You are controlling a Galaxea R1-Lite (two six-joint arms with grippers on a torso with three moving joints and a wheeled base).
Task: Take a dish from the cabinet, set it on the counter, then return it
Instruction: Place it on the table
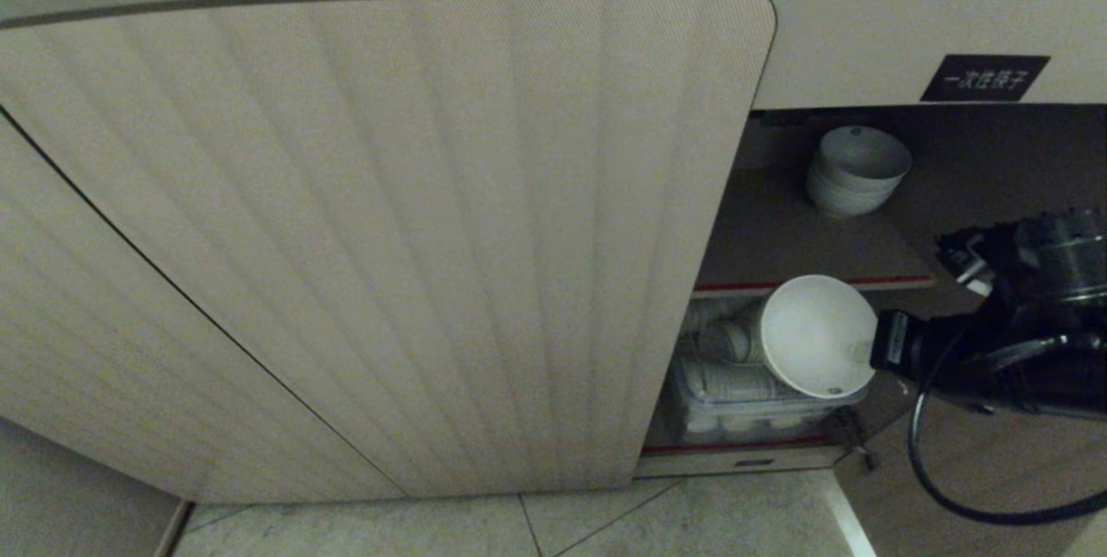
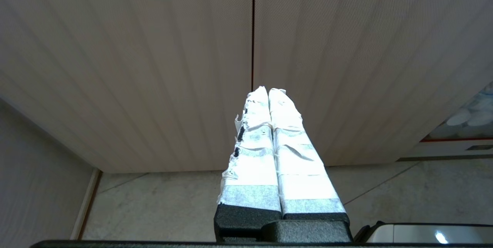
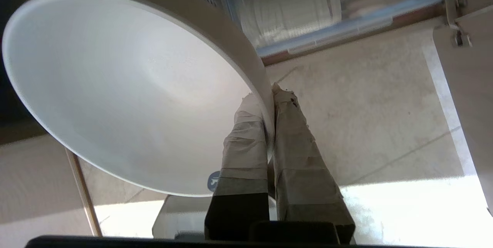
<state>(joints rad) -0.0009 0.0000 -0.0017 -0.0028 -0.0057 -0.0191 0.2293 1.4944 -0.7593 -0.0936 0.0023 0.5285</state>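
The dish [image 1: 817, 336], a plain white bowl, hangs tilted on its side in front of the cabinet's [image 1: 389, 237] open right bay, just below the red-edged shelf [image 1: 813, 284]. My right gripper [image 1: 865, 358] reaches in from the right and is shut on the dish's rim. In the right wrist view one taped finger lies inside the dish [image 3: 127, 86] and the other outside, at the right gripper [image 3: 269, 94]. My left gripper [image 2: 268, 91] is shut on nothing and faces the ribbed doors [image 2: 154, 67]. The counter's top is out of view.
A stack of white bowls [image 1: 856, 169] stands on the upper shelf under the black label [image 1: 984, 77]. A clear plastic box [image 1: 744, 406] of dishes fills the lower bay, close behind the held dish. The opened door [image 3: 470, 105] stands to the right, over a tiled floor [image 1: 605, 527].
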